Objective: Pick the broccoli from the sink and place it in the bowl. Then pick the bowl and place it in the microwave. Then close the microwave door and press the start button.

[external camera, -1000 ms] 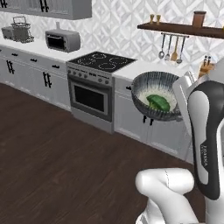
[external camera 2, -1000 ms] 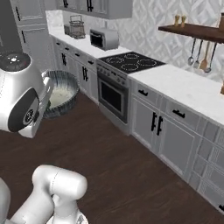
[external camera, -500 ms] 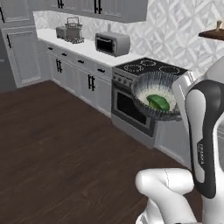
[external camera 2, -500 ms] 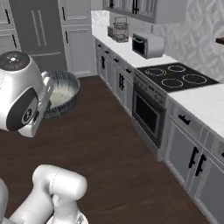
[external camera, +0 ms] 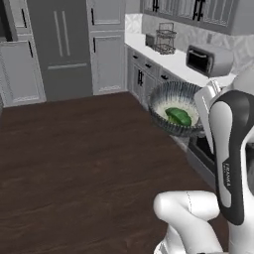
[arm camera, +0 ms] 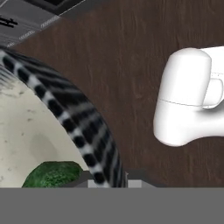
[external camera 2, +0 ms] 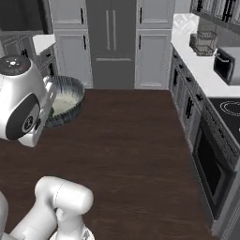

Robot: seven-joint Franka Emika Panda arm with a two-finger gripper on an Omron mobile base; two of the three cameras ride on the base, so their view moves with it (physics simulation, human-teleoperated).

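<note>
My base has swung round since half a second ago: the stove that sat behind the bowl has slid to the right edge of both base views, and the tall grey refrigerator (external camera: 67, 47) and pantry doors now stand at the far end of the dark wood floor (external camera: 74, 163). The bowl (external camera: 178, 115) hangs in the same spot before my arm as before, held in the air above the floor, tilted with its cream inside turned toward the left base camera. The broccoli (external camera: 178, 116) lies inside it, its long axis running from upper left to lower right. My claw (arm camera: 107, 181) is clamped on the bowl's striped rim at the near edge of the hand view. A toaster oven (external camera: 208, 60) and a wire rack (external camera: 165, 38) sit on the bench (external camera: 171, 58) at right.
</note>
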